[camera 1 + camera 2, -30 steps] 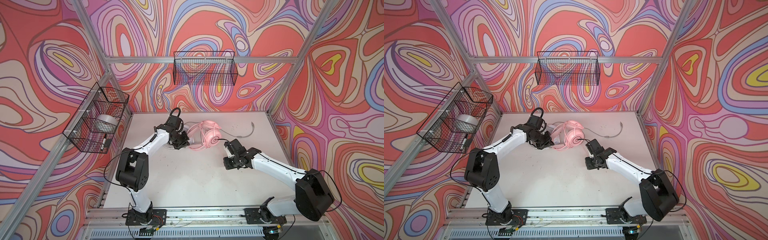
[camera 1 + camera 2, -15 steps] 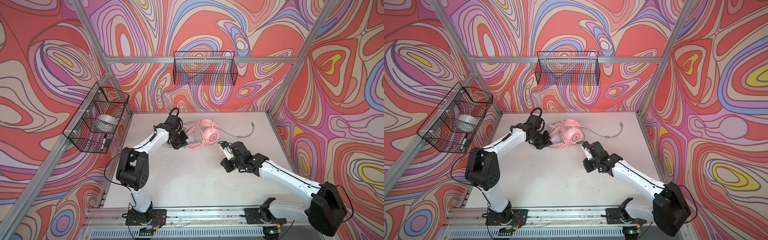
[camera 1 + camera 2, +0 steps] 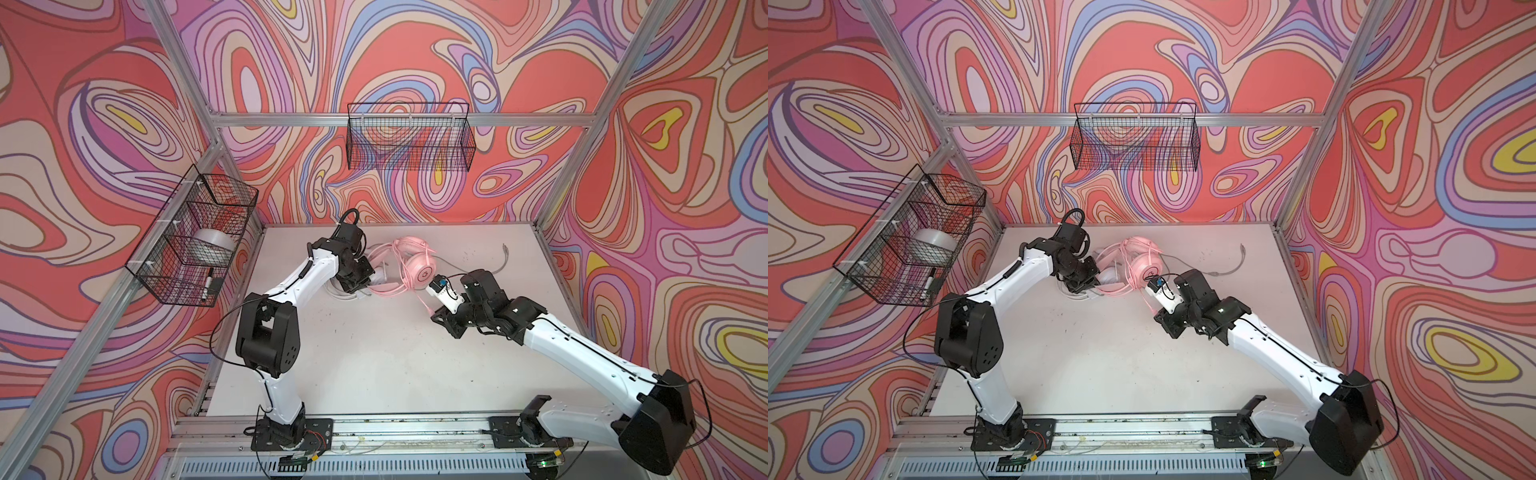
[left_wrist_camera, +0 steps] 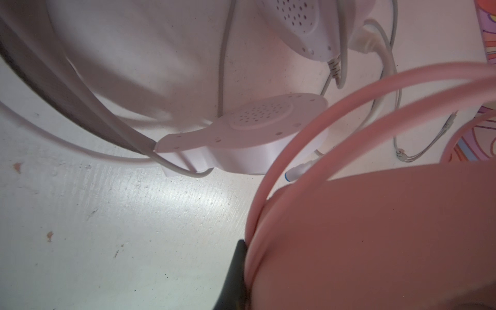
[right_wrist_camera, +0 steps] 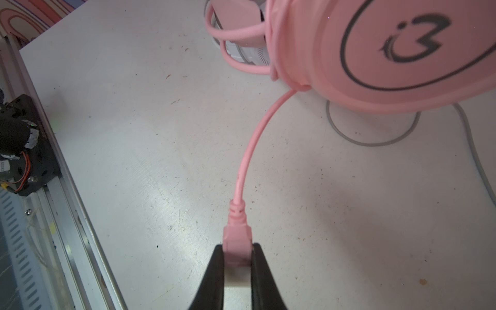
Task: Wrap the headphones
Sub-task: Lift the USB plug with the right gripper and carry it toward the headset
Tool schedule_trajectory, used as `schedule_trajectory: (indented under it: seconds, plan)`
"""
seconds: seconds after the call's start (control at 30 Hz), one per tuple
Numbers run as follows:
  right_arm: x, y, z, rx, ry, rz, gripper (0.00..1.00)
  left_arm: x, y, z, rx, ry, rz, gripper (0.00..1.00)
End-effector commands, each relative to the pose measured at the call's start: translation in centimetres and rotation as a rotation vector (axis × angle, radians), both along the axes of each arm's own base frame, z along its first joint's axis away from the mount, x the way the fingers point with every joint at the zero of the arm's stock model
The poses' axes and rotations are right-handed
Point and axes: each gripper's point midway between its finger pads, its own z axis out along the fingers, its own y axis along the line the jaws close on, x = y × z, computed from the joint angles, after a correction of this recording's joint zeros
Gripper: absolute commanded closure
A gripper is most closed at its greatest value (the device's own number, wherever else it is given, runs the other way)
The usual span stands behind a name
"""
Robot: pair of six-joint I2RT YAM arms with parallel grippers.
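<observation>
Plug [image 5: 237, 237] wedges right end effector [image 5: 237, 252] ajar (left [image 3: 368, 284] clamps pink headset [image 4: 375, 228]).

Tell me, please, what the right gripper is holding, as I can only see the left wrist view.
Observer: The right gripper is shut on the plug of the pink cable.
Operator: Thank you; is that cable wound up yet?
Observer: Mostly: several turns circle the pink headset at its earcup, and only a short length runs free to the plug.
Operator: And where does the cable of the white headset go?
Observer: The grey cable is not gathered: in both top views it trails past the pink headset toward the back right of the table.
</observation>
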Motion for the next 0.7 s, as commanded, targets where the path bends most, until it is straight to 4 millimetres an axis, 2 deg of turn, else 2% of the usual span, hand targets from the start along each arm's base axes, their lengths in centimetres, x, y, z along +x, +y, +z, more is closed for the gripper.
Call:
schedule_trajectory:
  seconds: [0.0, 0.3, 0.67]
  plan:
    - [-1.1, 1.2, 1.8, 0.016, -0.026, 0.125, 1.00, 0.4, -0.5, 1.5, 0.023, -0.036, -0.028, 1.00]
    - [-1.9, 2.5, 3.1, 0.016, -0.050, 0.260, 1.00, 0.1, -0.7, 2.4, 0.090, -0.047, -0.063, 1.00]
    - [-3.2, 3.7, 1.5, -0.020, 0.025, 0.318, 1.00, 0.2, -0.7, 3.0, 0.091, -0.063, -0.069, 1.00]
